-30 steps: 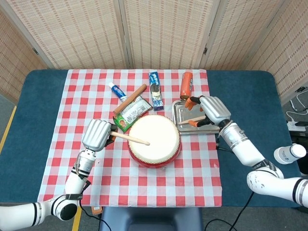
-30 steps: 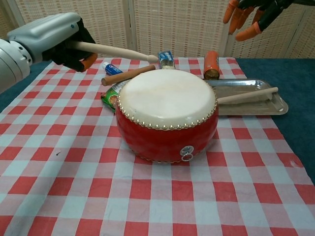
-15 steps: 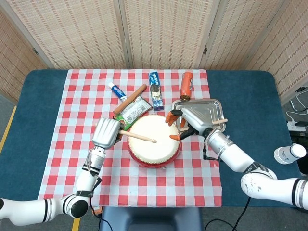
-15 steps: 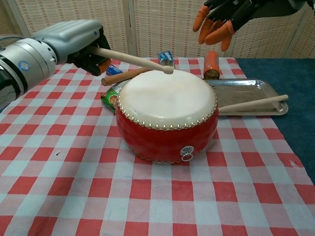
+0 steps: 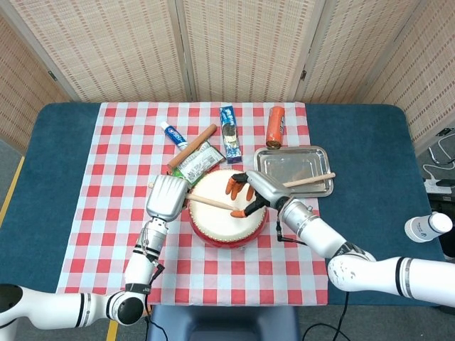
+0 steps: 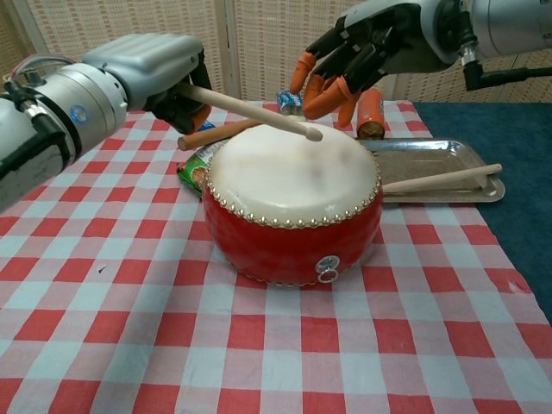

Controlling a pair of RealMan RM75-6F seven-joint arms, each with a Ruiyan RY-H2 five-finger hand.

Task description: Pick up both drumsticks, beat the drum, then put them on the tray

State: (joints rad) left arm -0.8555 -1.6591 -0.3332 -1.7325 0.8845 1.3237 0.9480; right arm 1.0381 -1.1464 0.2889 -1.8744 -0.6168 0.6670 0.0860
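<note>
The red drum (image 5: 227, 210) (image 6: 291, 198) stands mid-table on the checked cloth. My left hand (image 5: 168, 198) (image 6: 155, 71) grips one drumstick (image 5: 211, 203) (image 6: 250, 110), held over the drumhead with its tip pointing right. Above the drum's right half my right hand (image 5: 250, 190) (image 6: 355, 53) hovers, its orange-tipped fingers spread and empty, close to that stick's tip. The second drumstick (image 5: 308, 180) (image 6: 442, 178) lies across the metal tray (image 5: 270, 162) (image 6: 419, 153), to the right of the drum, one end sticking out past the tray's right edge.
Behind the drum lie a brown rod (image 5: 193, 148), a green packet (image 5: 193, 165), a toothpaste tube (image 5: 171, 133), a blue box (image 5: 229, 130) and an orange can (image 5: 275, 126). A white bottle (image 5: 427, 226) stands at the far right of the table.
My right hand has left the tray and swung left over the drum, empty. The second drumstick stays on the tray. My left hand has carried its stick rightward over the drumhead.
</note>
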